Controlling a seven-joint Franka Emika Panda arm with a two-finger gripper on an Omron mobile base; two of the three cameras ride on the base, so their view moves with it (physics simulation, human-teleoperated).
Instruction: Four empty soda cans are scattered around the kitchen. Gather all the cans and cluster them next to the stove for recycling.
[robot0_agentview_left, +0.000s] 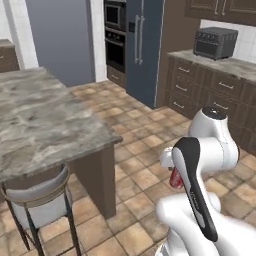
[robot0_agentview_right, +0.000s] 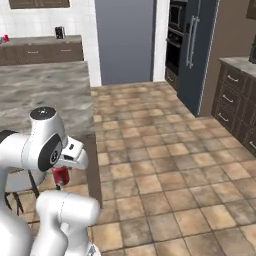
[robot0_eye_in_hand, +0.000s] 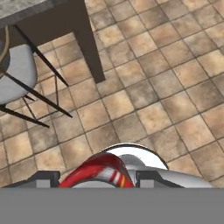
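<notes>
Here we have a red soda can with a silver rim pinched between the jaws of our two-finger gripper, carried low in front of the white arm above the tan tiled floor; in the left base view the same can shows as a small red patch beside the forearm, and in the right base view it hangs under the hand. We judge the step in hand to be the carry: one can is collected and we are between pickup and drop-off, with the clustering by the cooktop not yet done for this can. The next move, as we read it, calls for driving the base towards the stove while holding the can steady, then lowering it upright onto the counter beside the burners. Just ahead stands the grey marbled island counter on its dark wooden leg, with a grey-seated metal stool tucked under it, so we should give both room as we turn. Further off, a boxy dark grey toaster oven sits on the far counter, and dark cabinets and a tall dark fridge line the wall. Most of the can is cut off below the hand view, and our own arm covers much of it elsewhere. A tiny red speck on the distant counter could be another can; we cannot tell.
</notes>
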